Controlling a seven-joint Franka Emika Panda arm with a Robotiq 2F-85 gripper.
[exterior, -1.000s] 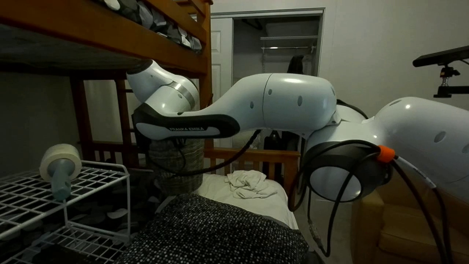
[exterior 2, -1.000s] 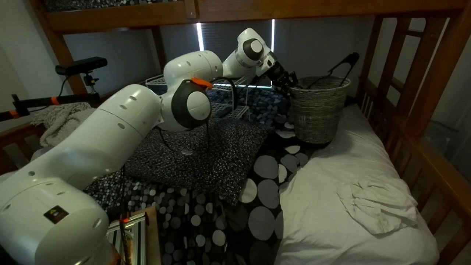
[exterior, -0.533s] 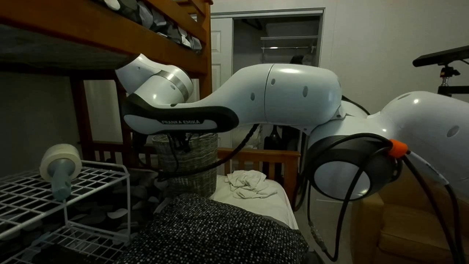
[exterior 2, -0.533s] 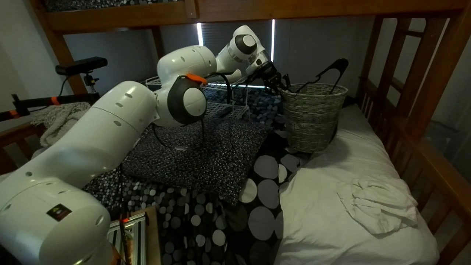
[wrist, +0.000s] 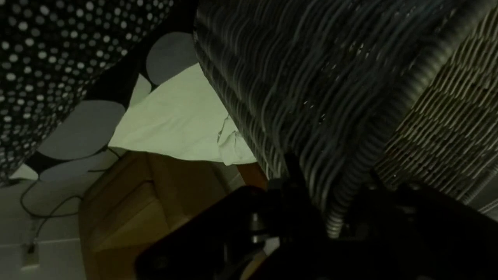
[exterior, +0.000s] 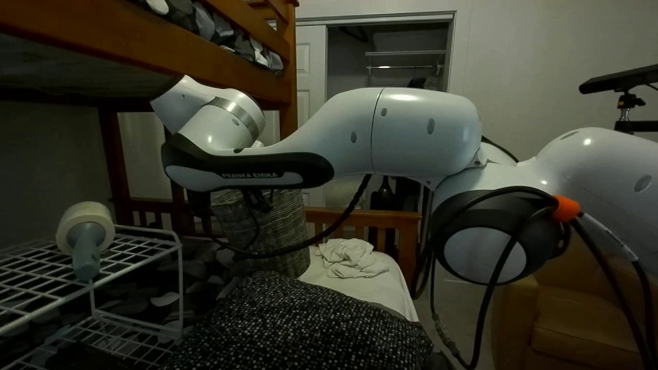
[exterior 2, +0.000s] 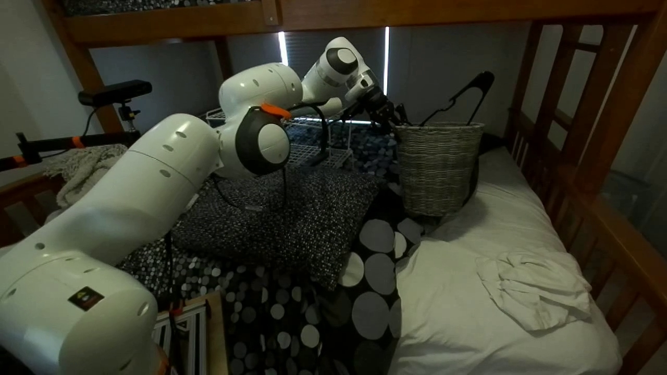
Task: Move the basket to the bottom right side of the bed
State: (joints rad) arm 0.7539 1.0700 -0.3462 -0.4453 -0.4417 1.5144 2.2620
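The basket [exterior 2: 439,169] is a grey woven tapered bin, tilted, at the back of the bed near the slatted end. It shows partly behind my arm in an exterior view [exterior: 285,226]. A black hanger-shaped piece [exterior 2: 478,83] sticks up from its mouth. My gripper [exterior 2: 398,119] is at its near-side rim. In the wrist view the rim runs between the two dark fingers [wrist: 330,167], one outside the wall [wrist: 295,77] and one inside; they look shut on it. The bed's pale sheet [exterior 2: 458,291] is beside the basket. I cannot tell whether the base touches the bed.
A dark speckled pillow [exterior 2: 292,224] lies mid-bed. A white wire rack [exterior: 154,241] holding a tape roll [exterior: 85,228] stands beside the arm. A slatted wooden rail [exterior 2: 615,250] bounds the bed, with a crumpled cloth [exterior 2: 536,291] near it. The upper bunk beam [exterior 2: 417,13] hangs overhead.
The basket and my gripper have shifted together toward the open side of the bed. The basket has tilted, so its mouth shows less in an exterior view. The arm has moved with them.
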